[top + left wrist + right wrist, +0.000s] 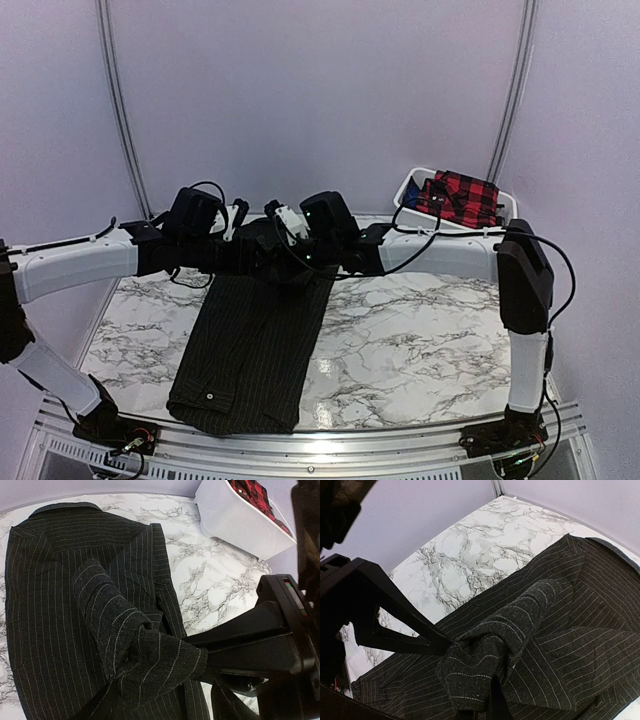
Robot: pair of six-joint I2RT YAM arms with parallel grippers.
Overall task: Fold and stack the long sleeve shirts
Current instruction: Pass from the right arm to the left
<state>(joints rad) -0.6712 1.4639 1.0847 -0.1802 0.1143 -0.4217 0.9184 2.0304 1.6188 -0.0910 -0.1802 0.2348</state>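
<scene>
Right now both end effectors are at the far end of the pinstripe shirt (255,340), which lies flat on the marble surface (420,340). Its long axis runs from the collar, far from me, down to the hem by the arm bases, and the hem end drifts a little to the left.

The left end effector (200,656) is closing on a bunched fold of the pinstripe cloth, which looks raised off the flat body beneath it. The right end effector (470,667) pinches the same wad, and its fingers come in from the opposite side. In the overhead view the two wrists sit nearly side by side over the collar end, left arm on the shirt's left and right arm on its right. Neither is closer to the work, since each is already at the cloth.

I can't tell whether this wad is sleeve or body panel.

The rest of the shirt stretches away from both grippers toward me, so I judge that the coming fold runs along that axis, drawing the held cloth toward the hem. An uneven pull between the arms could skew the fold.

The plaid shirt (468,195) sits in the white bin (410,190) at the far right, well apart from all this.
</scene>
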